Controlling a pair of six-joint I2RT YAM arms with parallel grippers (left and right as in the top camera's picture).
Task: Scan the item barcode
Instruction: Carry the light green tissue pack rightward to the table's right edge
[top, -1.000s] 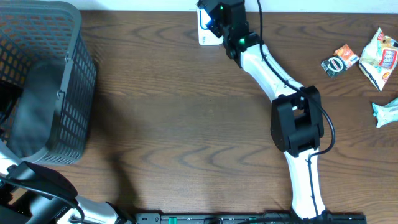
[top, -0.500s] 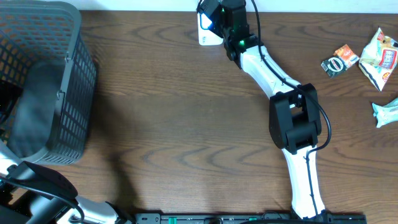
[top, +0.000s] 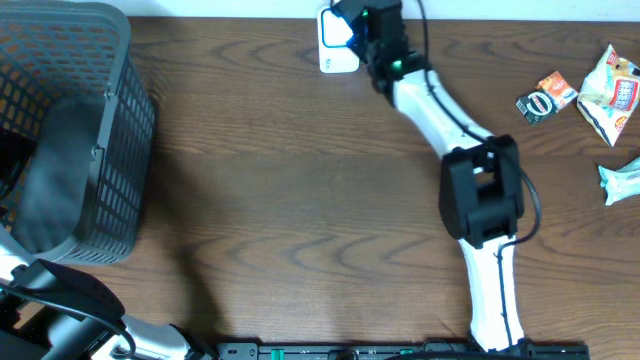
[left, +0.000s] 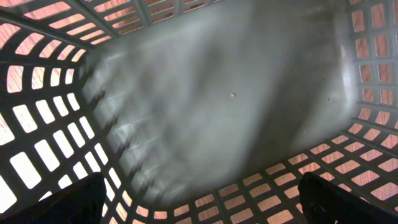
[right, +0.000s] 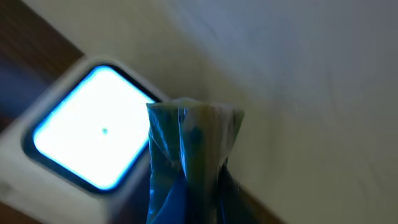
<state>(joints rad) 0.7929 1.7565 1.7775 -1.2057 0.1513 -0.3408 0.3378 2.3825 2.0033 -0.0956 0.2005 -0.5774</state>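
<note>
Our right gripper (top: 360, 22) is pressed together on a crinkled blue packet (right: 191, 155). It pinches the lower part, so the crimped top edge stands up before the wrist camera. Just beyond the fingertips, a little to their left in the wrist view, sits the scanner (right: 93, 143) with its window lit bright blue-white. We judge that the packet is held here so a printed face can meet that window (the foil is blurred and seen nearly edge-on, so we cannot tell whether a barcode is turned toward it). Packet and window look close, but whether they touch we cannot say. The scanner stands at the far edge of the table (top: 300, 200), which is why the right arm is stretched out long to reach it.

Our left gripper (left: 208, 202) hangs down inside the grey basket (top: 120, 120) with its jaws spread wide and nothing between them. Only the bare basket floor lies beneath. We take this as waiting out of the way, in the place where scanned goods probably go.

By count, there is one packet in the grip, one scanner and one basket. Three more items lie loose well off to the right gripper's right: an orange packet (top: 547, 97), a white bag (top: 612, 90) and a pale wrapper (top: 620, 180), all apart from one another.
</note>
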